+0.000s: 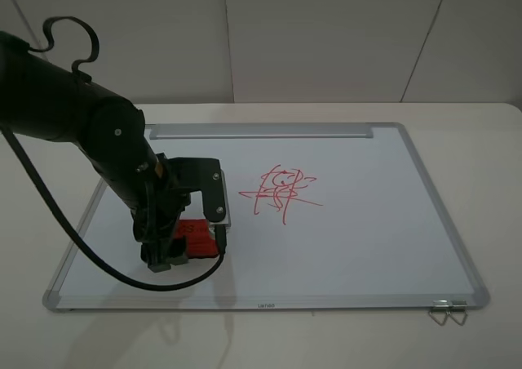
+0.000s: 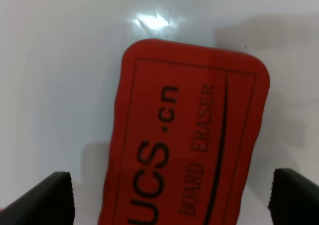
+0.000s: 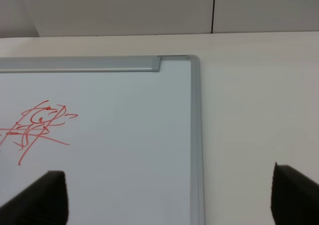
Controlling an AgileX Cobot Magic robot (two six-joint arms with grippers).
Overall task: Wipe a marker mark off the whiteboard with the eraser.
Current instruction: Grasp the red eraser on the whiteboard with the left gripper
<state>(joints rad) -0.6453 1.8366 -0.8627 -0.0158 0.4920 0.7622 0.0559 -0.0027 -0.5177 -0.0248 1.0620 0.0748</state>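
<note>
Whiteboard (image 1: 367, 230) lies flat on a pale table (image 1: 481, 120), silver rail (image 1: 261, 131) along its far edge and a wire clip (image 1: 447, 310) at its near right corner.

Eraser (image 2: 189, 135): flat on the whiteboard surface in the near left part, red printed top facing up. Lettering "UCS.cn" and "BOARD ERASER" is readable in the left wrist view. In the high view most of it is covered by the arm, with only a red patch showing.

Left gripper (image 2: 174, 200): directly over the eraser, straddling it. Fingers (image 2: 52, 197) are spread wide and released, one on each side of the block. Bare white board shows between each fingertip and the eraser's red sides, so no grasp and no contact visible.

Marker mark (image 1: 283, 188): red, near the whiteboard's centre, well apart from the eraser toward the right side. It has a round shape above small loops, with longer red lines crossing through it. It looks intact and unsmeared.

Right gripper (image 3: 172, 197): outside the high view. Its own camera shows it facing the whiteboard's far right corner, fingers spread wide, nothing between them.
</note>
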